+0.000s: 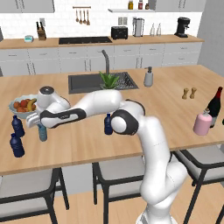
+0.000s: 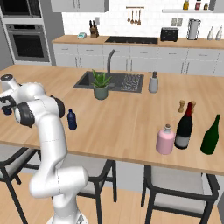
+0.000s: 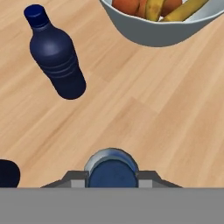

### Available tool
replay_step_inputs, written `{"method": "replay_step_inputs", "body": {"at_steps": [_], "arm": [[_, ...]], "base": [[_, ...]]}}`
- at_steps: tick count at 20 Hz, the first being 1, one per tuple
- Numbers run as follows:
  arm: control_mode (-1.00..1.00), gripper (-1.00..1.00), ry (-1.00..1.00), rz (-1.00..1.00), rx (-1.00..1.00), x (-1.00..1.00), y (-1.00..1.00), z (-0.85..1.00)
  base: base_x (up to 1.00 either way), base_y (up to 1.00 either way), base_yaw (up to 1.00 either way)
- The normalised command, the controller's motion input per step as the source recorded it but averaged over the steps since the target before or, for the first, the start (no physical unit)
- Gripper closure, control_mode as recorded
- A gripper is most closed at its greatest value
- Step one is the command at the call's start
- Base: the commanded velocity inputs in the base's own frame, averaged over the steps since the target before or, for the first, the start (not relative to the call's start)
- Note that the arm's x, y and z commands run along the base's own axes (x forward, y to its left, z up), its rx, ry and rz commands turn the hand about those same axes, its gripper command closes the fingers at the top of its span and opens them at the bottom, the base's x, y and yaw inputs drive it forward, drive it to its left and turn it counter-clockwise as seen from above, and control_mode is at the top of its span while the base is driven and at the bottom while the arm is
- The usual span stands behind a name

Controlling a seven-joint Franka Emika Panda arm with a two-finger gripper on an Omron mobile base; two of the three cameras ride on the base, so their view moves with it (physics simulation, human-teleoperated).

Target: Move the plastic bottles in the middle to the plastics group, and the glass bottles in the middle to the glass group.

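The slim light teal-blue plastic bottle (image 1: pixel 42 132) stands upright on the wooden island counter (image 1: pixel 131 131) near its left end, and the two-finger gripper (image 1: pixel 38 124) is closed narrowly on it from above; in the hand view the bottle's blue cap (image 3: pixel 113 171) sits between the two dark fingertips (image 3: pixel 76 178). Just beside it stand two small dark navy plastic bottles with rounded shoulders: one (image 1: pixel 17 126) nearer the fruit bowl and one (image 1: pixel 16 145) nearer the counter's front edge; the hand view shows the former (image 3: pixel 56 53) upright, apart from the held bottle. A pale grey bowl of oranges and bananas (image 1: pixel 17 106) rests behind them. A third dark navy capped bottle (image 1: pixel 108 124) stands alone at mid-counter, close to the arm's elbow and well apart from the left group. At the far right end, the squat pale pink glass bottle with a narrow neck (image 2: pixel 165 140) stands just beside the tall dark wine bottle with a red neck (image 2: pixel 184 127); a green glass bottle (image 2: pixel 211 134) stands further right. The counter carries a dark inset sink (image 1: pixel 83 83) with a curved faucet (image 1: pixel 106 61), a potted green plant (image 2: pixel 100 85), a grey soap dispenser (image 1: pixel 148 78) and two small wooden shakers (image 1: pixel 189 93). Grey stools (image 1: pixel 26 186) stand along the front edge. Behind, white cabinets, a cooktop, a toaster, a coffee machine and a wall oven line the tiled back wall.
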Motion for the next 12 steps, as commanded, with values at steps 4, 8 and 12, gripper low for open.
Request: {"method": "replay_step_inputs", "body": {"at_steps": [4, 8, 12], "arm": [[-1.00, -1.00, 0.00, 0.00, 0.00, 0.00, 0.00, 0.00], [-1.00, -1.00, 0.00, 0.00, 0.00, 0.00, 0.00, 0.00], [-1.00, -1.00, 0.00, 0.00, 0.00, 0.00, 0.00, 0.00]], "base": [[0.00, 0.00, 0.00], [0.00, 0.00, 0.00], [0.00, 0.00, 0.00]]}}
